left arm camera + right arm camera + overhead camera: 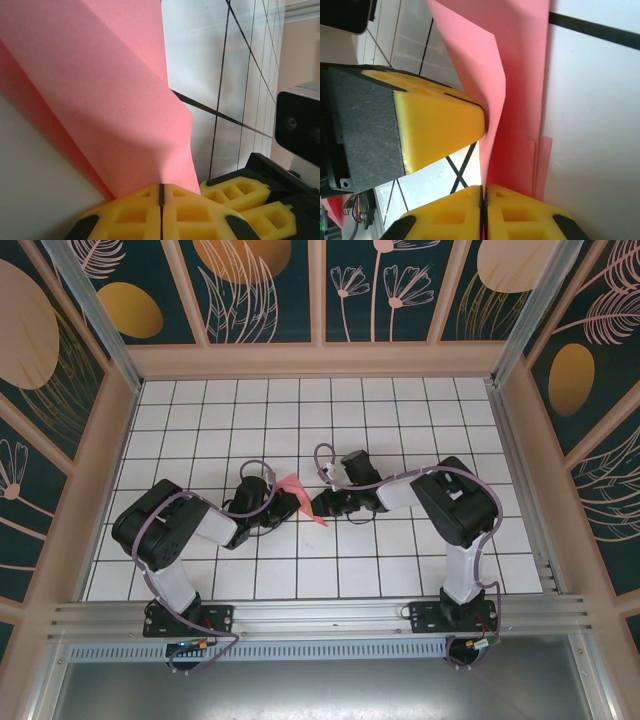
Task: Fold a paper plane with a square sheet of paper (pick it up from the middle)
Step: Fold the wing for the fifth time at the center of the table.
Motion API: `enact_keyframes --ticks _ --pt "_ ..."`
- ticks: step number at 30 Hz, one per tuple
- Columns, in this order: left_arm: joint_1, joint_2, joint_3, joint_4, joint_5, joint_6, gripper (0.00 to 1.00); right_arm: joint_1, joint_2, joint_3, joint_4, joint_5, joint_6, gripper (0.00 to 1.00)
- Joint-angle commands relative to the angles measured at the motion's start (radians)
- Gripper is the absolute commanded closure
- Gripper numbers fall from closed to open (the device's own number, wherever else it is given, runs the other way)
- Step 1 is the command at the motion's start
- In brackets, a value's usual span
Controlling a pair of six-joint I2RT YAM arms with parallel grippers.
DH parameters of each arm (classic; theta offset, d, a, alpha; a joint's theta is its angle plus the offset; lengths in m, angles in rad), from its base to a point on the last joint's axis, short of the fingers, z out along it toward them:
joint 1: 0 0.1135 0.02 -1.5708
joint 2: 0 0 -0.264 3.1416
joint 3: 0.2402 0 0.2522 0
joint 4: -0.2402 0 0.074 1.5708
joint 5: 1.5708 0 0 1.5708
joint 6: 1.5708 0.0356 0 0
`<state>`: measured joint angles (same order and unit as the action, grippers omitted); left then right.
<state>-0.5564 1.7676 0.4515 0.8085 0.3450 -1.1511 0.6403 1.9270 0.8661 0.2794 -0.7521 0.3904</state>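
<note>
The left tool (161, 195) has its yellow pads pressed flat together with the paper (100, 100) coming straight out of the seam between them, so it is clamped on the paper's lower edge. The right tool (483, 195) is still slightly open, pads not yet tight on the paper just beside the left one, the two tools nearly tip to tip. From each tool the pink sheet rises away from the pads as a folded, layered sail. Ahead of the left tool it shows a broad face with a shaded crease running diagonally. Ahead of the right tool one flap bows out towards the left tool's finger while a flatter layer stands behind it, with a thin paler strip at its outer edge. In the top view the paper sits between the two tools, wider on their far side and tapering to a small point on the near side, with the gridded desk (400, 420) beneath it. This looks like the middle of the folding: creases are in, but the shape is loose and not yet a slim dart. The next move probably calls for one tool to keep its hold while the other takes hold to bring the bowed flap over and press it, without tearing the thin sheet.
</note>
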Motion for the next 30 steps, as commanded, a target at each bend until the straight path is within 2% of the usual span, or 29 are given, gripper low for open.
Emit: enact_keyframes --ticks 1,6,10,18,25,30 --pt "0.001 0.042 0.025 -0.098 -0.041 0.037 0.92 -0.01 0.038 -0.008 -0.085 0.024 -0.025 0.91" --pt "0.0 0.048 0.046 -0.15 -0.051 0.042 0.94 -0.01 0.07 0.006 -0.121 0.053 -0.025 0.93" --pt "0.001 0.054 0.065 -0.206 -0.065 0.045 0.96 -0.01 -0.003 0.017 -0.15 0.06 -0.02 0.89" --pt "0.001 0.044 0.065 -0.224 -0.07 0.059 0.97 -0.01 -0.088 -0.003 -0.234 0.058 -0.03 0.87" --pt "0.0 0.044 0.049 -0.198 -0.058 0.051 0.97 -0.01 -0.046 -0.025 -0.238 0.068 -0.035 0.95" --pt "0.0 0.047 0.041 -0.184 -0.055 0.043 0.97 -0.007 0.001 -0.007 -0.255 0.105 -0.039 0.95"
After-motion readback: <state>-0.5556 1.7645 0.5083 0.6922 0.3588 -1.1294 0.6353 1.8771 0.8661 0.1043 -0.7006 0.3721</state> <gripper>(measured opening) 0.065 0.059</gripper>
